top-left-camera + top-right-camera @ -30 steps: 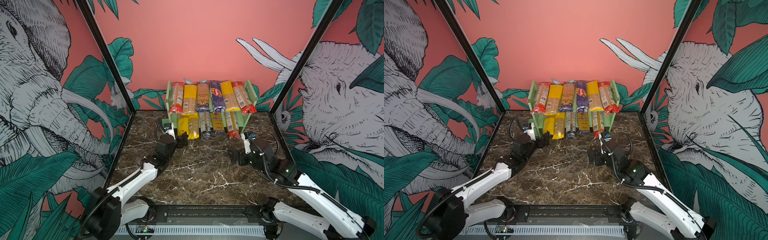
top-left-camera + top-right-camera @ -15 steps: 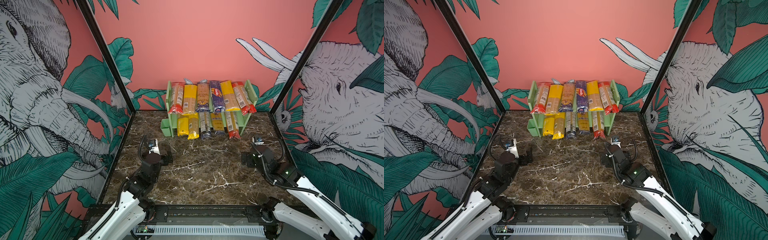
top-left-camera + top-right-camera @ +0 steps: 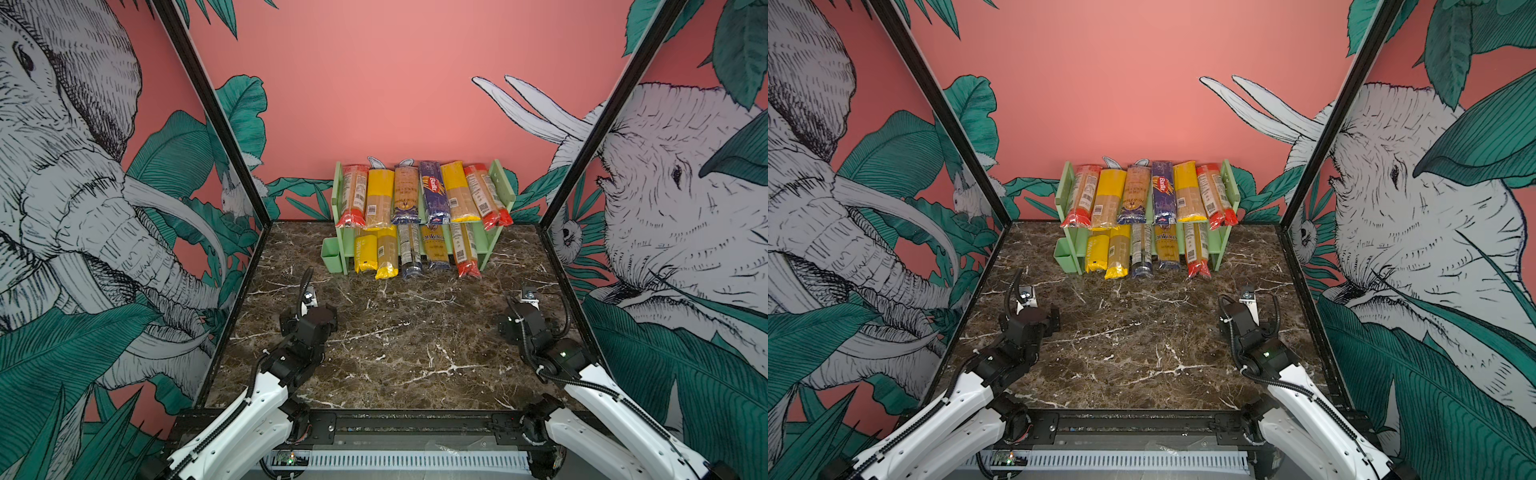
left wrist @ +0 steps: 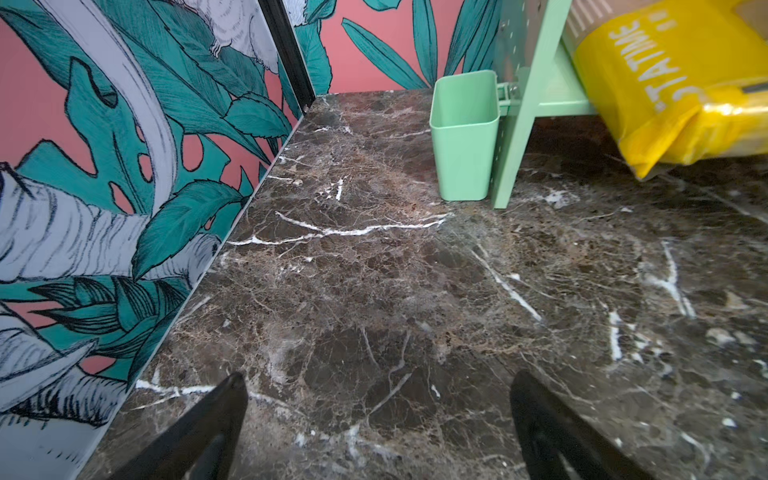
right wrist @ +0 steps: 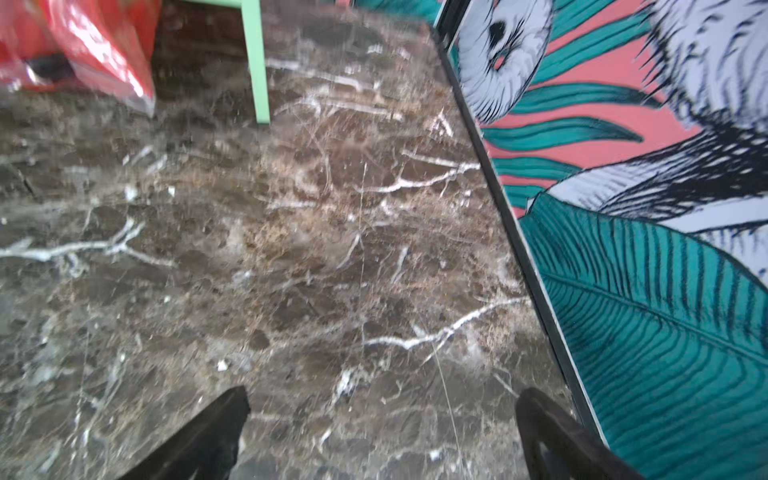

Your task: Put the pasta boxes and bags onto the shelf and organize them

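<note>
Long multicoloured plastic spaghetti packets seem light, slippery, snappable; pinch mid-length. Spread, empty: left hand, right hand.

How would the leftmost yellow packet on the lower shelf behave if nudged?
The yellow packet would probably slide rather than roll: it lies flat and its wrap looks glossy. Its crimped end overhangs the shelf board and sags, so that tip is likely floppy; the long straight body suggests stiffness.
</note>
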Robot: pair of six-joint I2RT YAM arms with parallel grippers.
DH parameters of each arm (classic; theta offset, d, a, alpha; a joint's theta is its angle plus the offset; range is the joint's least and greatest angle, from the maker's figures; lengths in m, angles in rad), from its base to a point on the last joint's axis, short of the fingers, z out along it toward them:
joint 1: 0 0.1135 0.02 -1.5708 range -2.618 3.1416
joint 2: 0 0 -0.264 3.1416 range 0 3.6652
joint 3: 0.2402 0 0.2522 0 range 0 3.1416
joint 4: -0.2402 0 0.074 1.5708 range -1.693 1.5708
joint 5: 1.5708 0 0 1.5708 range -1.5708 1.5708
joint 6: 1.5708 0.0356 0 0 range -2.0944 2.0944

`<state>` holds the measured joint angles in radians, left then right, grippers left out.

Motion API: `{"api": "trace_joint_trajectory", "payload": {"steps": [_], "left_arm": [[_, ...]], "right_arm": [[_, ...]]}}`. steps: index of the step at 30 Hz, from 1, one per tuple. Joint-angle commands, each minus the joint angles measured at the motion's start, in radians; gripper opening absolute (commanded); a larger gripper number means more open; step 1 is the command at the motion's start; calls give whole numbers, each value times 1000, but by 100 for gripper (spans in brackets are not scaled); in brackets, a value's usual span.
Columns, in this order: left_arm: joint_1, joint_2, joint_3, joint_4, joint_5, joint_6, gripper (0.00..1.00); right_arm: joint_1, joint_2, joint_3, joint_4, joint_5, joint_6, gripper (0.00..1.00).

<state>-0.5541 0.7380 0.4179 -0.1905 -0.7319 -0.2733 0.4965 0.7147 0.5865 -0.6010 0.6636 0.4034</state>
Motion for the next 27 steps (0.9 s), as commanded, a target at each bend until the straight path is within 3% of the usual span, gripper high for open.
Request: {"api": "trace_joint_trajectory", "payload": {"steps": [1, 6, 10, 17, 23, 27], "left_arm": [[-3, 32, -18, 133, -71, 58, 99], [8, 94, -50, 334, -88, 164, 99], [51, 163, -58, 464, -80, 218, 99], [151, 283, -51, 639, -20, 261, 99], [252, 398, -29, 730, 28, 268, 99], [316, 495, -60, 798, 51, 228, 99]], "right_arm": [[-22, -74, -65, 216, 83, -95, 99], [-91, -59, -167, 454, 71, -186, 99], [-164, 26, -236, 683, -9, -236, 99], [-321, 282, -264, 1007, -165, -281, 99], [-366, 566, -313, 1440, -178, -323, 99], [-389, 656, -299, 1526, -186, -358, 99]]}}
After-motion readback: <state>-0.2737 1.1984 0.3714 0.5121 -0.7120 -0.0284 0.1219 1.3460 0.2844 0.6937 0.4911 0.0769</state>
